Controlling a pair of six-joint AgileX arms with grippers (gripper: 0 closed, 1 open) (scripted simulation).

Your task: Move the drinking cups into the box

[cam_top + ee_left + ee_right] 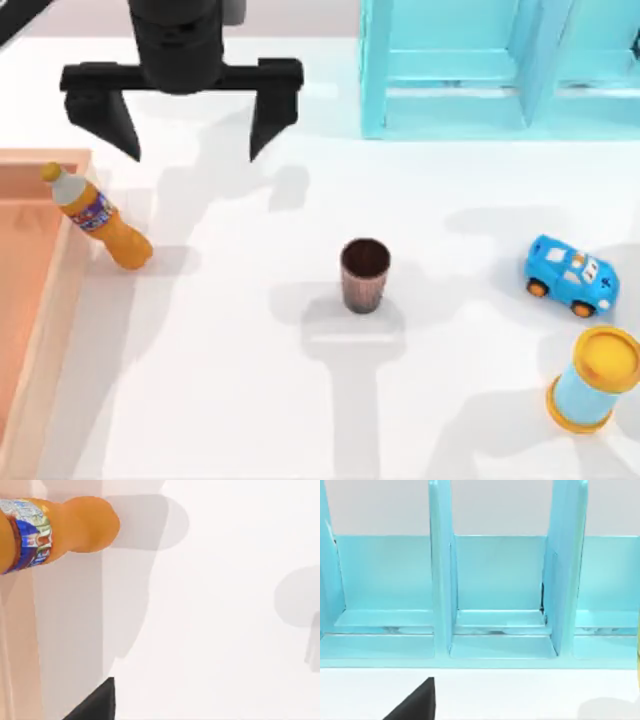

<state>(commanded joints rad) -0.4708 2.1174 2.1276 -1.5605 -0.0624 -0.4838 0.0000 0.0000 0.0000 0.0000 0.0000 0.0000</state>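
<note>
From the top view, we are taking the dark brown ribbed cup (364, 274) as our landmark; it is standing upright on the white table (220, 400), near the middle, with nothing touching it. Our left gripper (188, 128) is hanging above the table, up and to the left of the cup and well apart from it, with its two black fingers (272, 118) spread wide and holding nothing. The box (40, 300) is lying at the table's left edge, far left of the cup, with its tan rim and orange-brown floor showing. An orange bottle (98, 218) is lying tilted to the left of the cup, its capped end resting against the box's rim. A turquoise shelf frame (500, 70) is standing beyond the cup, toward the upper right. A blue toy car (570, 275) is sitting to the right of the cup, and a yellow-lidded blue cylinder (595, 378) is standing to its lower right, just below the car.

From the left wrist view, we are seeing the orange bottle (60, 527) with its blue label lying on the table (225, 605), and one dark fingertip (97, 702) at the picture's edge.

From the right wrist view, we are looking at the turquoise shelf frame (495, 595) with its upright dividers, standing on the table (520, 690). One dark fingertip (417, 702) is showing; we cannot tell whether the right gripper is released or clenched.
</note>
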